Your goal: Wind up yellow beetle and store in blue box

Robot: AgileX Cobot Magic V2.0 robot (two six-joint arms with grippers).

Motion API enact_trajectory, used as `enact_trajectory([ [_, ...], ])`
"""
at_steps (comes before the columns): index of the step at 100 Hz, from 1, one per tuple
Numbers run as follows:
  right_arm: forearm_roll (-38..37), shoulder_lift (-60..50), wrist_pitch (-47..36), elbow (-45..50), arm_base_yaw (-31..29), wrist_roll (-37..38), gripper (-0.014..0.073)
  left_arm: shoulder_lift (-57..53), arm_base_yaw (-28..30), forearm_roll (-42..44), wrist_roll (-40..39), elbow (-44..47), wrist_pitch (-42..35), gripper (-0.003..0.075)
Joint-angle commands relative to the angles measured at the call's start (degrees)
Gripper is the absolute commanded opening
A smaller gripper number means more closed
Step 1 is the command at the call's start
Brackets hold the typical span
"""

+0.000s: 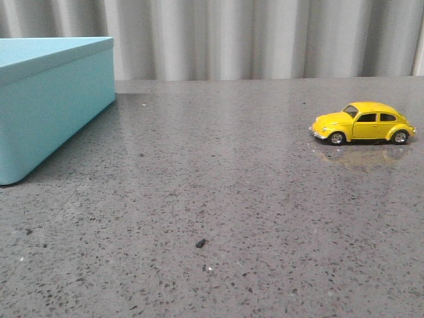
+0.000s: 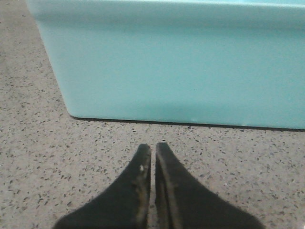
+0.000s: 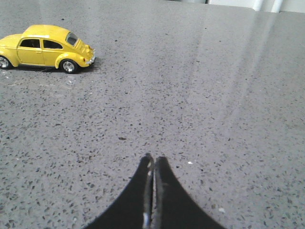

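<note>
The yellow beetle (image 1: 363, 123) stands on its wheels on the grey speckled table at the right, side-on, nose to the left. It also shows in the right wrist view (image 3: 46, 47), some way ahead of my right gripper (image 3: 153, 160), which is shut and empty over bare table. The blue box (image 1: 50, 99) stands at the far left with its top open. In the left wrist view its wall (image 2: 181, 67) fills the picture just ahead of my left gripper (image 2: 152, 147), which is shut and empty. Neither gripper shows in the front view.
A small dark speck (image 1: 200, 243) lies on the table near the front middle. A pleated grey curtain (image 1: 265, 36) hangs behind the table's back edge. The table (image 1: 218, 172) runs open between the box and the car.
</note>
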Motion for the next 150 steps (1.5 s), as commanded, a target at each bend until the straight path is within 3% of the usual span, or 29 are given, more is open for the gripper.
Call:
enact_trajectory([
  [1,-0.6,-1.1,-1.1,1.2,-0.2,-0.2,-0.0061,-1.8,0.1,-0.3,-0.2,1.6,-2.7,-0.0021],
  [64,-0.6,-1.1,-1.1,1.2,-0.2,-0.2,-0.0061,-1.8,0.1,-0.3,-0.2,1.6,-2.8,-0.0021],
  [150,-0.9,-1.1,-1.8,1.2,0.1,-0.2,-0.0061,-1.8,0.1,-2.3,-0.2,1.6,-9.1,-0.0021],
])
